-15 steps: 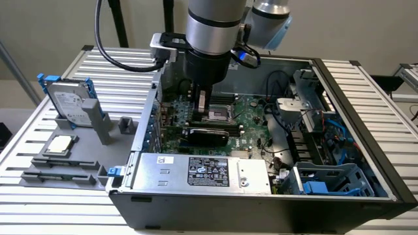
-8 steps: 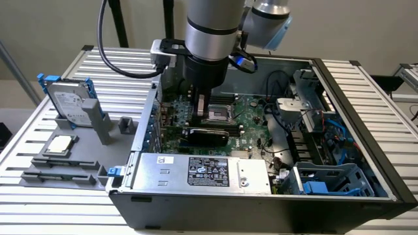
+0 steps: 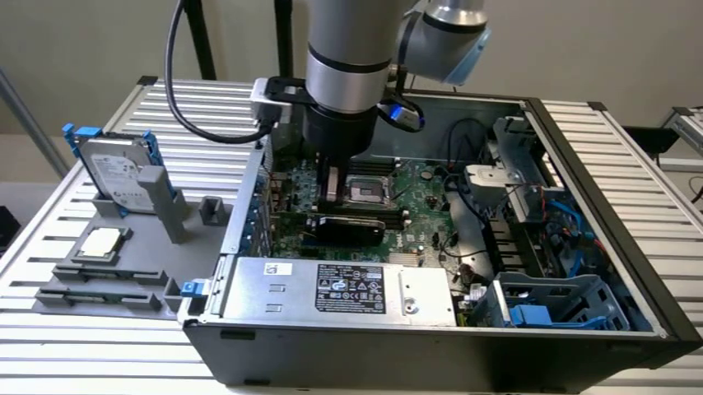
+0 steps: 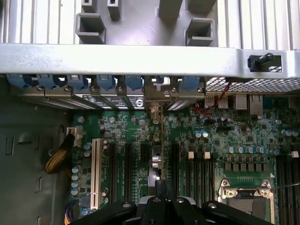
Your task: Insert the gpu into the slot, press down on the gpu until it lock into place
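One arm is all I have here, a silver and grey tube standing almost straight down into the open black metal case [image 3: 439, 346], with its black hand [image 3: 332, 185] deep among the boards. In the exterior view the gpu [image 3: 346, 226] stands on edge on the green motherboard [image 3: 423, 210], a flat black card with a glossy shroud, just below the hand and nearer the camera than the square metal processor socket [image 3: 363, 191]. From the wrist view I look straight down the card's thin upper edge [image 4: 157, 154], which runs away from the hand [image 4: 159, 197] toward the row of blue plastic clips [image 4: 105, 83] on the case's rear wall. The hand's fingers are clenched together, meeting the card's top edge; whether they pinch it or merely bear on it I cannot tell. The slot itself is hidden under the card. Black memory strips [image 4: 199, 173] lie parallel beside it.

A silver power supply box [image 3: 341, 288] with a printed label fills the near side of the case. On the ribbed aluminium tabletop [image 3: 99, 346], at the exterior view's left, a grey plastic fixture [image 3: 115, 280] holds a silver hard drive [image 3: 115, 174] with blue rails upright and a square chip [image 3: 101, 242] lying flat.
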